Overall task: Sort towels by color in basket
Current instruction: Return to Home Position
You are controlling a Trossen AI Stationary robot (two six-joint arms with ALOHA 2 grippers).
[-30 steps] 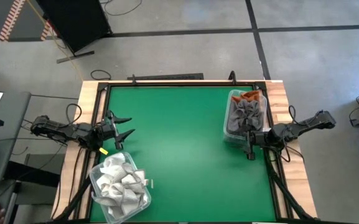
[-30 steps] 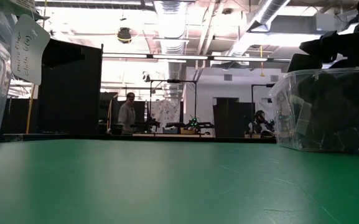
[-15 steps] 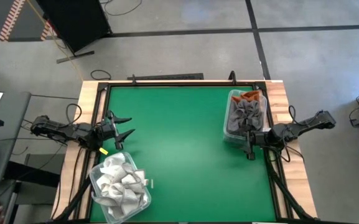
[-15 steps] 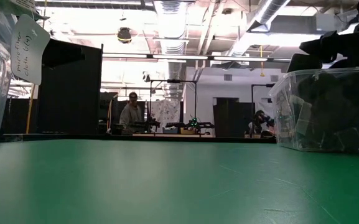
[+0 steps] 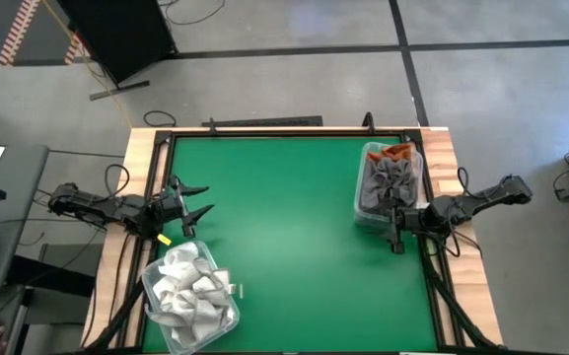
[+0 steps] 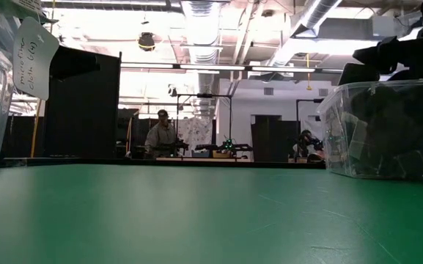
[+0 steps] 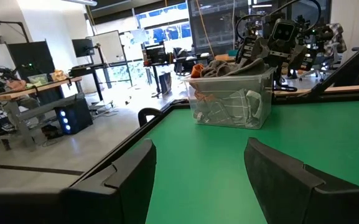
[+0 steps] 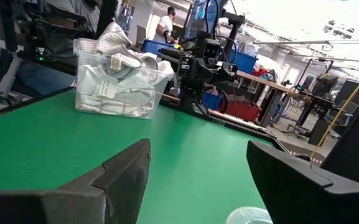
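White towels (image 5: 187, 286) fill a clear bin (image 5: 156, 311) at the table's near left corner, seen also as the white heap (image 8: 120, 59) in the right wrist view. Grey towels (image 5: 388, 181) with a rust-orange towel (image 5: 396, 151) at the far end lie in a second clear bin (image 5: 360, 202) by the right edge; the left wrist view shows that bin (image 7: 232, 102) too. My left gripper (image 5: 197, 201) hovers open at the left edge, just beyond the white bin. My right gripper (image 5: 393, 229) hovers open at the near end of the grey bin. Neither touches anything.
The green table top (image 5: 284, 237) stretches bare between the two bins. A paper label (image 6: 34, 59) hangs on the left bin's wall in the low view. People stand at benches far behind the table (image 6: 160, 136). A black rail (image 5: 264, 123) runs along the far edge.
Both arms have kept still. Only a person in the room behind the table has walked a little toward the right in the low view.
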